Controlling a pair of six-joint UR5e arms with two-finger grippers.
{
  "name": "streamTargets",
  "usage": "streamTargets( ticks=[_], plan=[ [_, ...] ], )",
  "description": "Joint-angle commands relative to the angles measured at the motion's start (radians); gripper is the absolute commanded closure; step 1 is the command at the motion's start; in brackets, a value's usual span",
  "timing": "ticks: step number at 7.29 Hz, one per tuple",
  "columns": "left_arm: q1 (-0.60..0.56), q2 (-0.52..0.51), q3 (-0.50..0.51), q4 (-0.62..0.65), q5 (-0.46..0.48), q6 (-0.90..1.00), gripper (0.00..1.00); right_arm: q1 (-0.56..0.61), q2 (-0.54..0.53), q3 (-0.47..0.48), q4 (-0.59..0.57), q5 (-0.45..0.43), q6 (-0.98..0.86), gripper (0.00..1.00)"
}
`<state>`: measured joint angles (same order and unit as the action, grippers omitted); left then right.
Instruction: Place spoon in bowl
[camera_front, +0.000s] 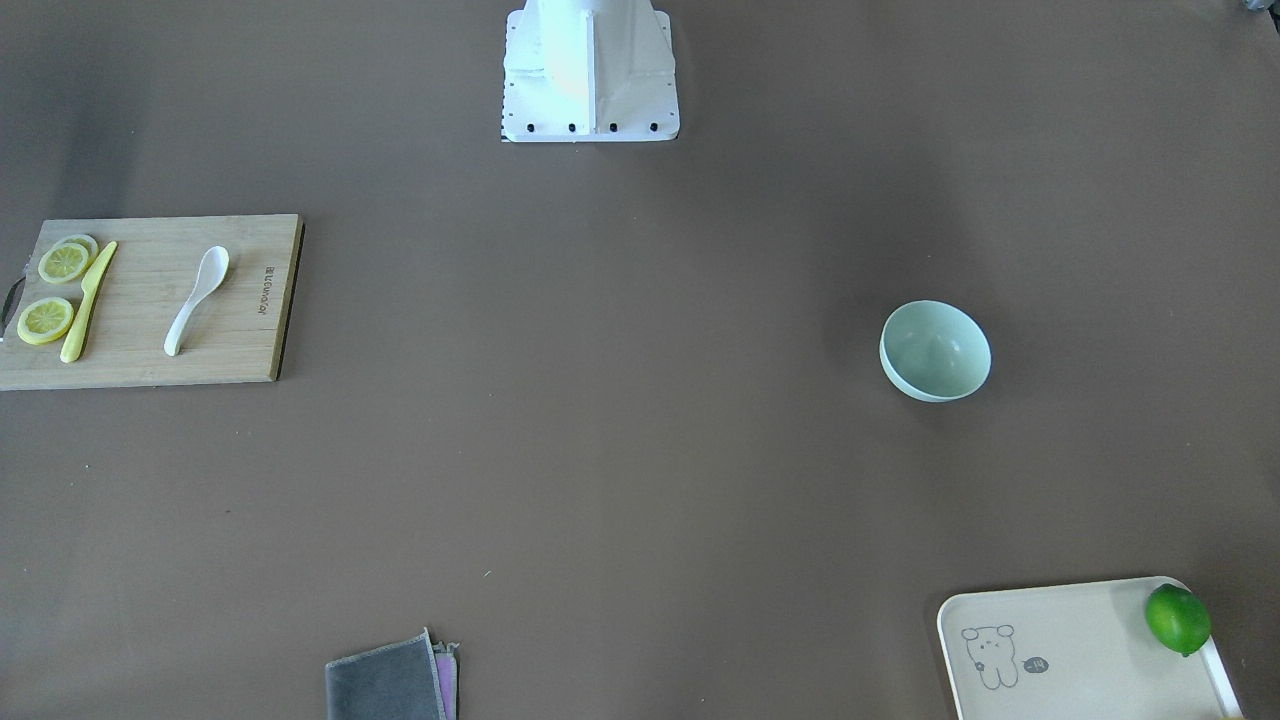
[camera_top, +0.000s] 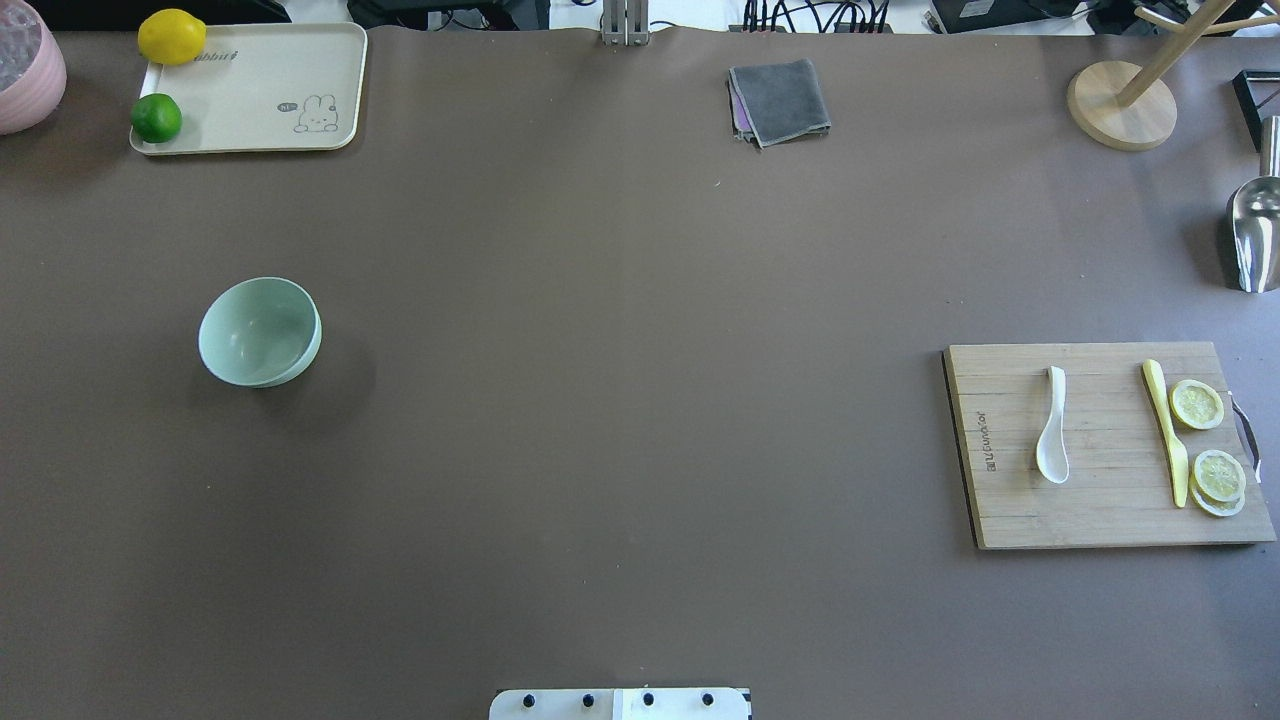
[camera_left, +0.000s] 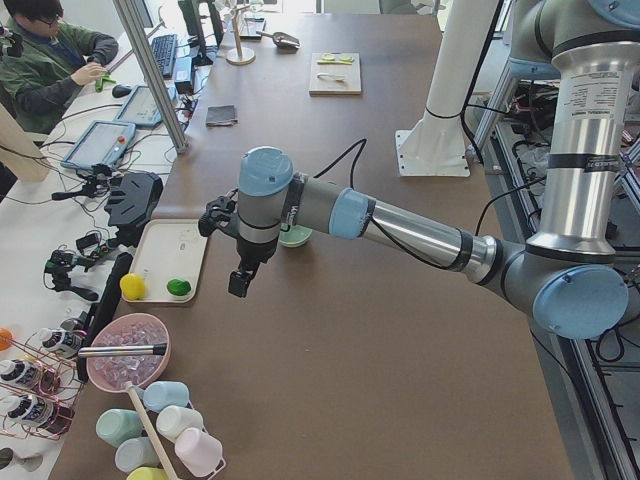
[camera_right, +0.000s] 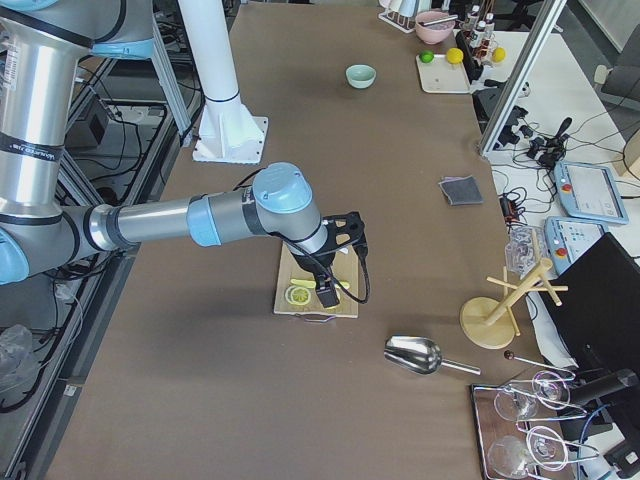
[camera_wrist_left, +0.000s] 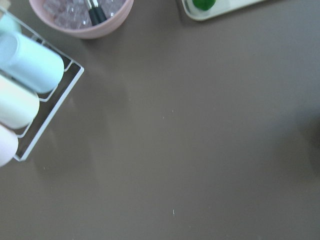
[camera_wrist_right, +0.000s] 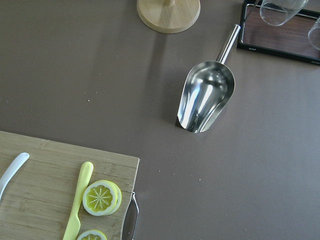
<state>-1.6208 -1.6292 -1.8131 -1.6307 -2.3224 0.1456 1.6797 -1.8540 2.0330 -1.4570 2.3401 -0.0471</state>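
Note:
The white spoon (camera_front: 197, 298) lies on a wooden cutting board (camera_front: 240, 340), scoop toward the robot; it also shows in the overhead view (camera_top: 1053, 438), and its handle tip shows in the right wrist view (camera_wrist_right: 12, 172). The mint-green bowl (camera_front: 935, 350) stands empty and upright on the table (camera_top: 260, 332). The left gripper (camera_left: 240, 283) hangs above the table near the bowl (camera_left: 297, 237); it is open. The right gripper (camera_right: 327, 295) hangs over the cutting board's end; it is open too.
A yellow knife (camera_top: 1165, 430) and lemon slices (camera_top: 1197, 404) share the board. A cream tray (camera_top: 250, 95) holds a lime and a lemon. A grey cloth (camera_top: 780, 100), a metal scoop (camera_wrist_right: 205, 102), a wooden stand (camera_top: 1120, 105), and a pink bowl of ice (camera_wrist_left: 82, 17) line the edges.

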Motion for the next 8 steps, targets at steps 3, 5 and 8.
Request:
streamTargets(
  ticks=[3,5,8],
  plan=[
    [0.158,0.003,0.126,-0.297,-0.002,-0.251,0.01,-0.203,0.058,-0.017,0.064,-0.011,0.362,0.0],
    [0.284,0.003,0.155,-0.398,0.003,-0.482,0.01,-0.332,0.068,-0.019,0.179,-0.052,0.595,0.02],
    [0.519,-0.024,0.331,-0.856,0.014,-0.902,0.01,-0.496,0.068,-0.02,0.297,-0.174,0.839,0.03]
  ],
)
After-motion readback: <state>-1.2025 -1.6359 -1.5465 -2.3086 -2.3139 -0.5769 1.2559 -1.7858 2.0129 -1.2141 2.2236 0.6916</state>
